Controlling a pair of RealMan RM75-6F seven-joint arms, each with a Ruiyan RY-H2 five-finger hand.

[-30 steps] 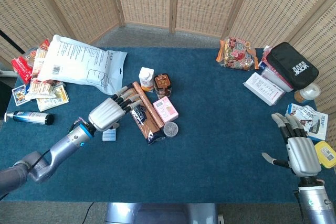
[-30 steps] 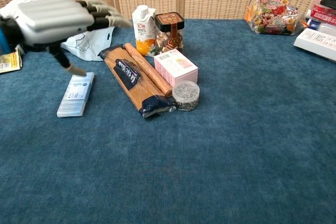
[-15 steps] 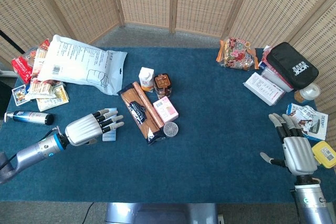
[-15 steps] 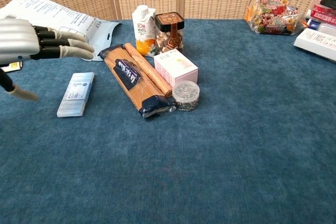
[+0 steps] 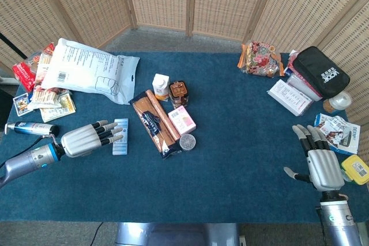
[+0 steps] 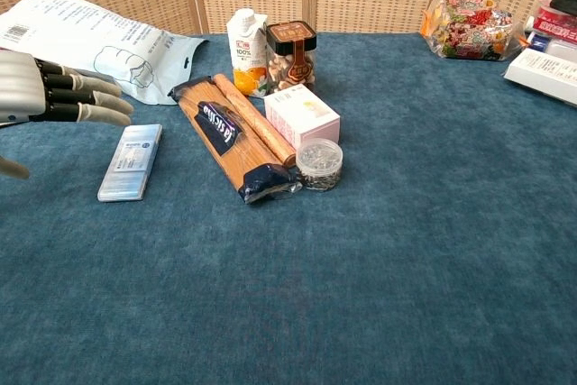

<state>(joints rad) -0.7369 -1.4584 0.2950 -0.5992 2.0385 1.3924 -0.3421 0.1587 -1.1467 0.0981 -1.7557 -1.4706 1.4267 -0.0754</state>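
Both hands empty, fingers spread, above the table.
Left hand [image 5: 81,140] hovers near the left edge, fingertips over the flat packet [image 5: 120,144]; right hand [image 5: 322,165] is by the right edge, several things between.

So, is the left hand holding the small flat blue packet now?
No, the left hand holds nothing, its fingers apart above the table, and the flat blue packet lies under its fingertips, untouched.

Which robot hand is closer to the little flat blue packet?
The left hand. Its fingertips reach over the blue packet in the head view. The right hand is far off across the table, near its right edge.
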